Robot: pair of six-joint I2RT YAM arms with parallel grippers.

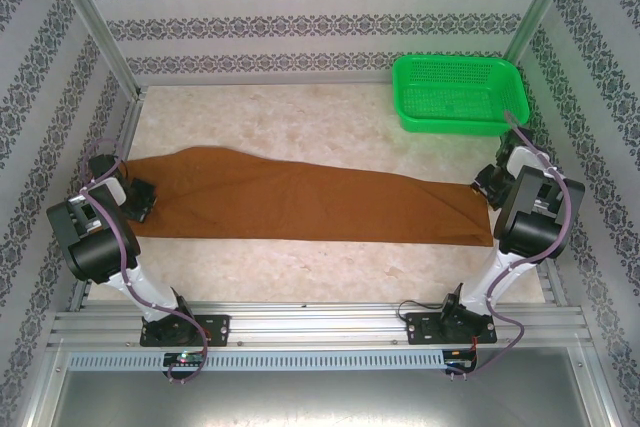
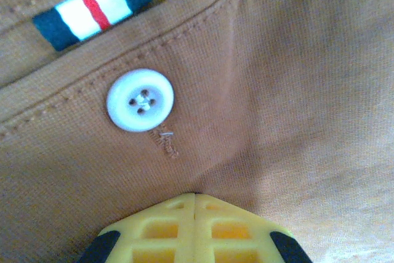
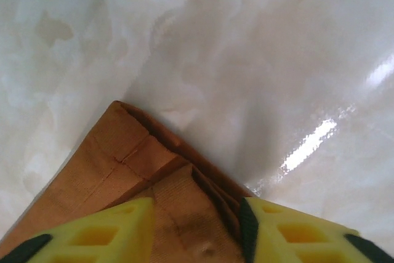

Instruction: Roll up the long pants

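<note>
The left gripper (image 2: 196,196) was clenched: in the left wrist view its two yellow fingers (image 2: 161,233) met along a thin seam at the bottom centre of the frame, no gap between them. Their shared tip pressed against the long pants (image 2: 295,90), where creases ran up and away from it (whether a fold was pinched between the pads I could not tell). Just above and left of the tip sat a white four-hole button (image 2: 140,100), and a navy, white and red striped tag (image 2: 91,7) lay in the upper left.

The right gripper (image 3: 196,204) stood partly parted. Its yellow fingers (image 3: 104,233) filled the lower corners of the right wrist view, with the hemmed end of a leg lying in the gap between them. I could not tell whether they had clamped it. Glossy pale table (image 3: 246,60) took up the rest.

From above, the pants (image 1: 300,202) lay stretched flat across the middle of the table (image 1: 300,117). The wider end was at the left gripper (image 1: 138,199) on the left, and the narrow end at the right gripper (image 1: 487,185) on the right. A green basket (image 1: 450,128) sat in the upper right, apart from the cloth.
</note>
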